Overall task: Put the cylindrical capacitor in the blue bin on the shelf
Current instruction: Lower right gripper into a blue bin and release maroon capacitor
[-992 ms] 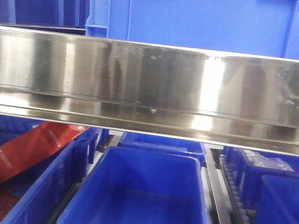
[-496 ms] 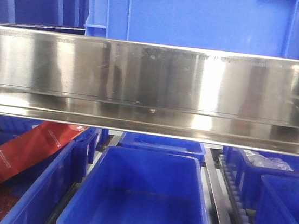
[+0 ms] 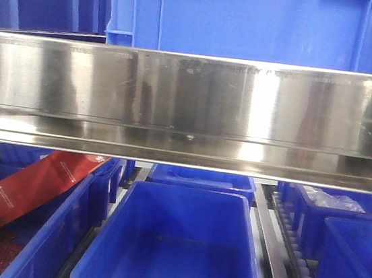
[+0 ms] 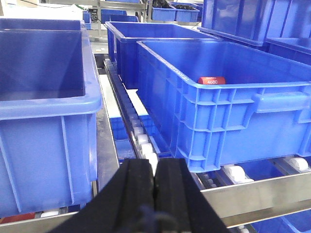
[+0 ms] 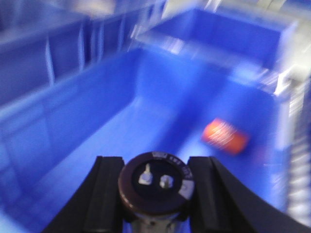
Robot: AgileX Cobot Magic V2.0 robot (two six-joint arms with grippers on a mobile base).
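Nothing on the shelf has shifted since before.

In front of me the steel shelf carries blue bins in rows on its white rollers

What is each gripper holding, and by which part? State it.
The right gripper clamps a dark-capped cylindrical capacitor by its sides, terminal end facing the camera, above a blue plastic bin. The left gripper is shut, holding nothing.
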